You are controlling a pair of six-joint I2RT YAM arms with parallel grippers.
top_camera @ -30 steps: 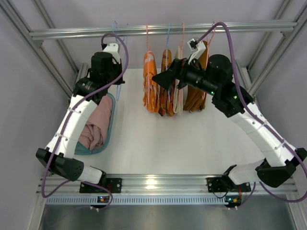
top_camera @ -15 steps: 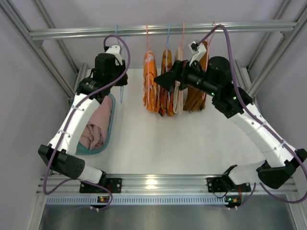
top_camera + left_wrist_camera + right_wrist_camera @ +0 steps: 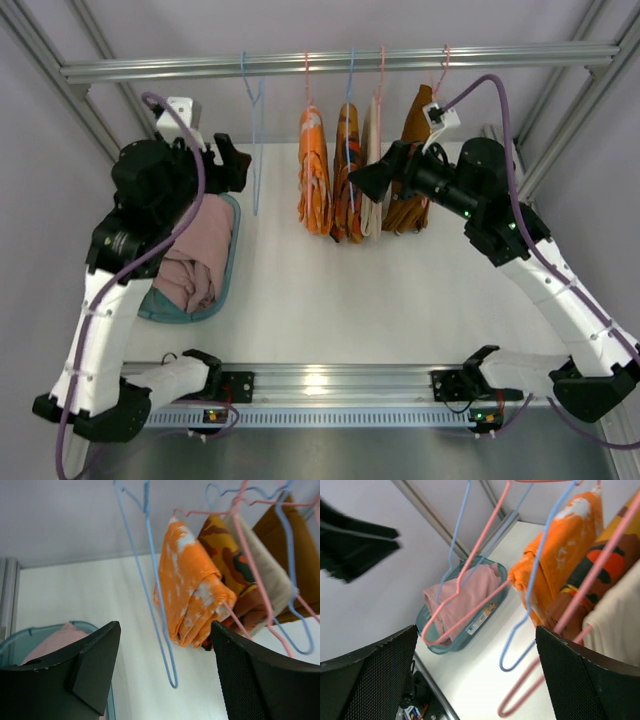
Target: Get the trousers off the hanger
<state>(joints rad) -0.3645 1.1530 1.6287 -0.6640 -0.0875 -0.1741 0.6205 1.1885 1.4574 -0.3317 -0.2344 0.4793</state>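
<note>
Hanging from a pink wire hanger near the middle of the rail (image 3: 150, 68), the bright orange trousers (image 3: 313, 180) with white patches are folded over the hanger's lower bar, at the left end of a tight row of garments. Just to their right in the overhead view hang an orange garment with a dark pattern (image 3: 346, 170), a cream one (image 3: 371, 130) and a brown one (image 3: 415, 120), each on its own hanger. A bare blue hanger (image 3: 255, 150) hangs alone to the left of the orange trousers, apart from them.

The pale pink trousers (image 3: 200, 255) lie bunched in a teal basket (image 3: 178, 316) on the white surface (image 3: 330, 290) at the left of the frame, partly under the left arm.

The left end effector (image 3: 240, 165) is raised in the upper left of the overhead view, just left of the bare blue hanger. Its fingers are spread apart and hold nothing, and its wrist camera sees the blue wire between them with the orange trousers beyond.

The right end effector (image 3: 362, 178) points leftward in front of the patterned and cream garments, close to the orange trousers. Its fingers are also wide apart and empty, and I cannot tell whether they touch any cloth.
</note>
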